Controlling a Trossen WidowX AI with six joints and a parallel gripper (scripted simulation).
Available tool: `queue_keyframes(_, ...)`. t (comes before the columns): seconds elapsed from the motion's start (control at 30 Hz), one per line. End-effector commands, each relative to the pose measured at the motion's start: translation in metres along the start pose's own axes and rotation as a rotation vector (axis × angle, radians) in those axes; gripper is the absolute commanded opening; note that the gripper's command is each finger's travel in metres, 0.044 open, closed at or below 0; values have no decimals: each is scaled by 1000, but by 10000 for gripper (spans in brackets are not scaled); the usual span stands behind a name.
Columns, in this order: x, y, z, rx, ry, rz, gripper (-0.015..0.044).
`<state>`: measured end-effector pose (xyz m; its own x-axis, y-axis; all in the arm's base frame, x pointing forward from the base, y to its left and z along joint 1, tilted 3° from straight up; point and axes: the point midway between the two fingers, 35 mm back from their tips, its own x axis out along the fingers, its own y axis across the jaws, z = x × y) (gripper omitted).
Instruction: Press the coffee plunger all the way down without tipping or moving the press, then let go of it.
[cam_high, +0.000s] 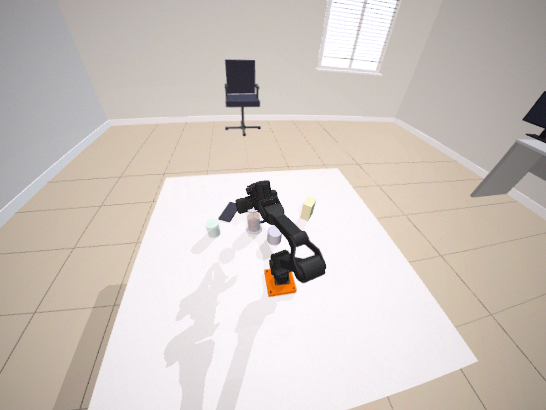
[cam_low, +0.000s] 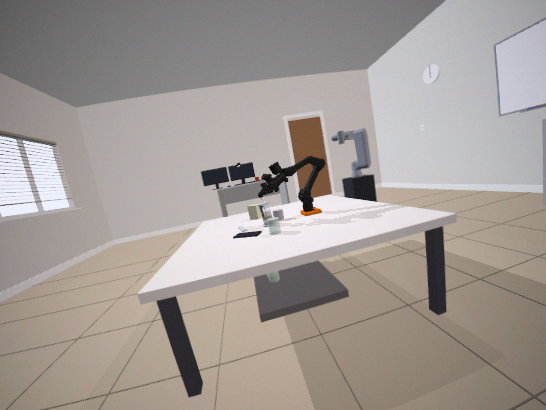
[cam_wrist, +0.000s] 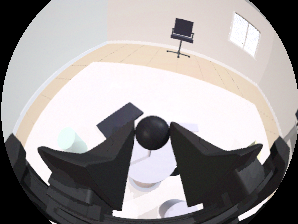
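Note:
The coffee press stands upright on the white table. It is a clear cylinder with brownish contents. Its pale round lid lies below the fingers in the wrist view. The black round plunger knob sits between the fingertips. A length of thin rod shows between knob and lid, so the plunger stands raised above the lid. My gripper is shut on the knob, above the press. In the top view the arm hides the knob and fingertips.
A mint cylinder and a dark flat slab lie left of the press in the top view. A lavender cylinder stands close on its right. A yellow block stands farther right.

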<state>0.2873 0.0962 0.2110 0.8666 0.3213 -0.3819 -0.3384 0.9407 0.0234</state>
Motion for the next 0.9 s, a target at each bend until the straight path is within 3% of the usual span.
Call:
queue_keyframes(0.0,9,0,-22,10,73,0,130)
queue_keyframes(0.87,13,0,-18,10,72,0,130)
